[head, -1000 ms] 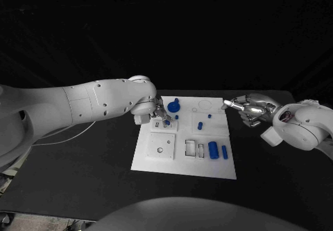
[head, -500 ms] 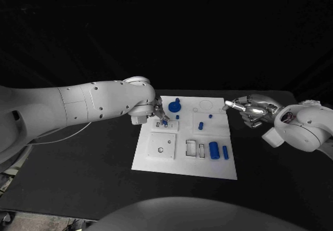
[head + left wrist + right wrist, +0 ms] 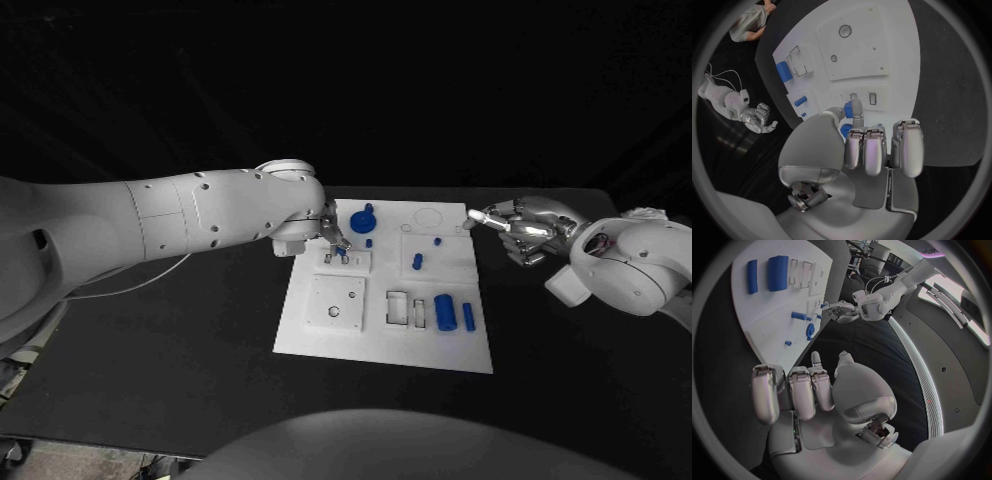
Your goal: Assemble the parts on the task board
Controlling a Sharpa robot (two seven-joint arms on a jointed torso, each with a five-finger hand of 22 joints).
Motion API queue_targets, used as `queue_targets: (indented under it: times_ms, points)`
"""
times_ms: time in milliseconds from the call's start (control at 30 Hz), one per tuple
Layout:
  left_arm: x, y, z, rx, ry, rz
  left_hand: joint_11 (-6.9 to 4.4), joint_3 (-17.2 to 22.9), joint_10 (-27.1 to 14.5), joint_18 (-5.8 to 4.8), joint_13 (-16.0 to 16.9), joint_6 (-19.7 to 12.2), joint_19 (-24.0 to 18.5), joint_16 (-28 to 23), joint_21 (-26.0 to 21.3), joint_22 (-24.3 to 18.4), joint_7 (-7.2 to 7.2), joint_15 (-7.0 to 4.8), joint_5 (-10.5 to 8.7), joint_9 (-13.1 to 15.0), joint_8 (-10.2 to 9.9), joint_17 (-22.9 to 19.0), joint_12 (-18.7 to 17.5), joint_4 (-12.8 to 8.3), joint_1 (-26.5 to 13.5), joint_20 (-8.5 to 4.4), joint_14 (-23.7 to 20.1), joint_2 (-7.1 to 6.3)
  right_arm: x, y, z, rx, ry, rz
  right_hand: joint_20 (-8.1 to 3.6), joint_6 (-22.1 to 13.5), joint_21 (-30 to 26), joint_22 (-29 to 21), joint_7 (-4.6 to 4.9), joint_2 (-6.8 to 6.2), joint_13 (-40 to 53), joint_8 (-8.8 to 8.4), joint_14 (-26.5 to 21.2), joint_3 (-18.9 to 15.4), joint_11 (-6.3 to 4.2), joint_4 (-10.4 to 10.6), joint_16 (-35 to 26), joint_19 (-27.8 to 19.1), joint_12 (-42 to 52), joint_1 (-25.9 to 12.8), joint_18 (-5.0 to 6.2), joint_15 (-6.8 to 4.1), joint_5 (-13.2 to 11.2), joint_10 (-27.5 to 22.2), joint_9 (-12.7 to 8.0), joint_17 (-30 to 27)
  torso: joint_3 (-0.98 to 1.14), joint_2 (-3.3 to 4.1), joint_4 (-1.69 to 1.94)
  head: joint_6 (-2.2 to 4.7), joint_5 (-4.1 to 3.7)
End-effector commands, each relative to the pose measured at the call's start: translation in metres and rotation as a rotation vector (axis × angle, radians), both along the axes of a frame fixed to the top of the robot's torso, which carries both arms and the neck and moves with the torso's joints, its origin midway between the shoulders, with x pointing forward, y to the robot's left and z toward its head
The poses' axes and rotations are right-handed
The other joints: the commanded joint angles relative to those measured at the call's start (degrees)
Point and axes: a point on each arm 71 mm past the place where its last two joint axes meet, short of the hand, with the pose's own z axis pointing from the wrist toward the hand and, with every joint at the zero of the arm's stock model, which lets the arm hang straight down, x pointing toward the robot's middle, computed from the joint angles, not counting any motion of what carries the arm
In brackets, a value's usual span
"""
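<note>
- Task board [image 3: 335, 335] lies mid-surface; nearest on it, two blue cylinders [image 3: 444, 312] side by side.
- Farther back: three small blue pegs [image 3: 417, 262], one blue knob [image 3: 361, 220].
- Left hand [image 3: 332, 236] pinches a blue part [image 3: 848, 111] over the board's far left.
- Right hand [image 3: 522, 228] beside the board's far right corner, fingers [image 3: 798, 390] curled on nothing.

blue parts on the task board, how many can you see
6 at least: a round one at the far left of the board, a small one just nearer, a tiny one, a short peg, and two cylinders near the front right. The left hand may hide more.
</note>
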Motion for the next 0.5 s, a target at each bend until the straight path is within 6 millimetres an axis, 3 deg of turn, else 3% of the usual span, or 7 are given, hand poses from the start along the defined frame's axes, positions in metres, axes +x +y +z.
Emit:
queue_targets:
  times_ms: [33, 500]
  points:
    - [-0.0002, 0.0066, -0.0013, 0.093, 0.010, 0.075, 0.03, 0.80, 5.62, 0.11, 15.06, -0.02, 1.65, 0.14, -0.15, 7.95, -0.19, -0.32, -0.12, 0.10, -0.17, 15.09, 0.01, -0.29, -0.23, -0.16, 6.14, -0.39, -0.0007, 0.0013, -0.0002, -0.001, -0.003, 0.012, 0.01, 0.28, -0.27, 12.39, -0.13, -0.05, 14.84, 0.28, 6.08, 0.44, -0.41, -0.02, 0.20, -0.52, -0.40, 0.53, 0.34, -0.35, 0.25, 5.95, -0.05, 15.08, -0.01, 0.00, -0.03, 0.00, -0.09]
    - [0.0001, 0.0016, -0.0056, 0.083, 0.024, 0.071, 0.07, 1.55, 5.62, 0.14, 15.06, -0.07, 1.58, 0.14, -0.24, 7.87, -0.13, -0.28, -0.32, 0.15, -0.31, 15.09, 0.01, -0.31, -0.48, -0.13, 6.14, -0.42, 0.0000, 0.0024, -0.0004, 0.000, -0.004, 0.015, 0.01, 0.28, -0.27, 12.39, -0.13, -0.05, 14.84, 0.28, 6.08, 0.44, -0.41, -0.02, 0.20, -0.52, -0.40, 0.53, 0.34, -0.35, 0.25, 5.95, -0.05, 15.08, -0.01, -0.03, -0.01, 0.00, 0.14]
